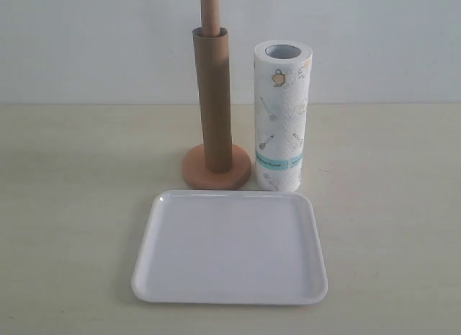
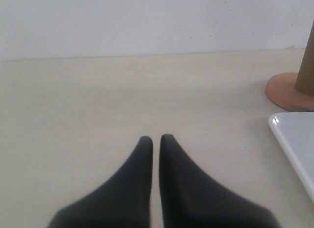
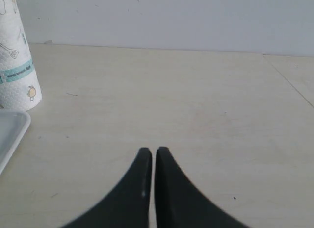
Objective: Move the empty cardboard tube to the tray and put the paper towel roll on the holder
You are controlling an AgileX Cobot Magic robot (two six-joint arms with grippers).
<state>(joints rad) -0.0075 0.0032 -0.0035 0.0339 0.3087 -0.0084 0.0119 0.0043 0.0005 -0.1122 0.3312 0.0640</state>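
The brown cardboard tube (image 1: 215,97) stands upright, slipped over the wooden holder (image 1: 216,175); the holder's rod pokes out above it and its round base rests on the table. Right beside it stands the printed paper towel roll (image 1: 281,115), teal band low. The white tray (image 1: 229,247) lies flat in front of both, with nothing in it. No gripper shows in the exterior view. My left gripper (image 2: 156,138) is shut over bare table, with the holder's base (image 2: 287,93) and a tray corner (image 2: 294,139) off to one side. My right gripper (image 3: 152,150) is shut too, the roll (image 3: 14,61) off to one side.
A pale wooden tabletop (image 1: 79,176) runs back to a plain white wall. A seam in the table (image 3: 289,81) crosses the right wrist view's far side.
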